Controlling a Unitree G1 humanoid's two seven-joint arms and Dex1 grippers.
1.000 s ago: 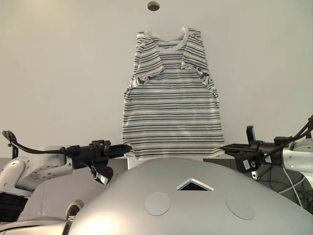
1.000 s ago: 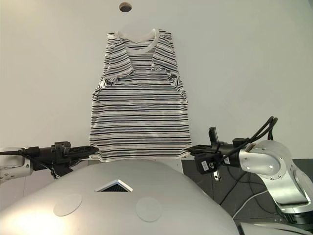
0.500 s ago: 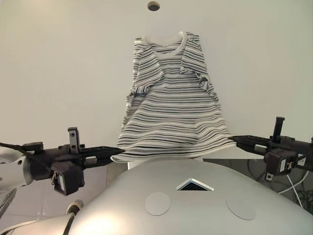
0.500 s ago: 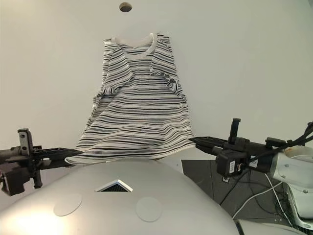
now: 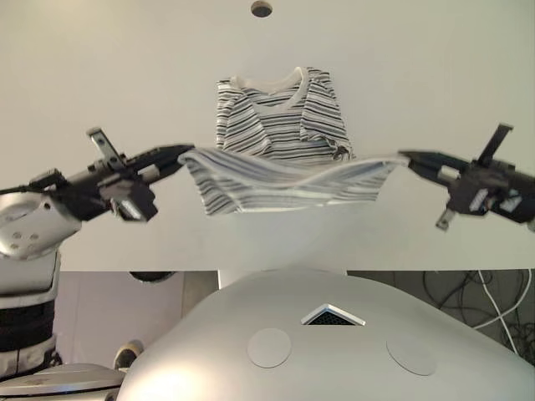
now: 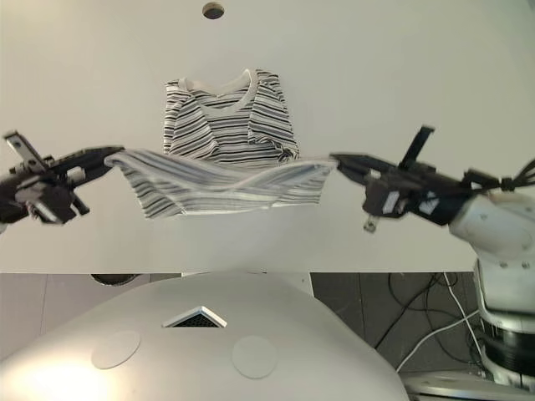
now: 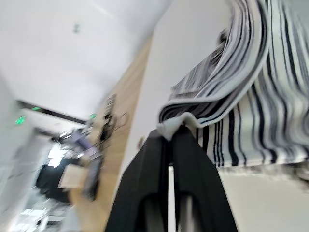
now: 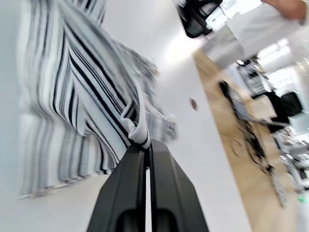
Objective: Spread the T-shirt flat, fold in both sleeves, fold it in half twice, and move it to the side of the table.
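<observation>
The striped T-shirt lies with its collar end on the white table, sleeves folded in. Its hem is lifted off the table and stretched between both grippers, sagging in the middle over the lower half. My left gripper is shut on the hem's left corner. My right gripper is shut on the hem's right corner. Both grippers hang above the table at about the shirt's mid-height.
A small dark round hole sits in the table beyond the collar. The table's near edge runs across below the shirt, with floor and cables beyond it at the right.
Both grippers have risen and moved away from me, carrying the hem up off the table and over the shirt's lower part. The collar end has stayed roughly in place.
</observation>
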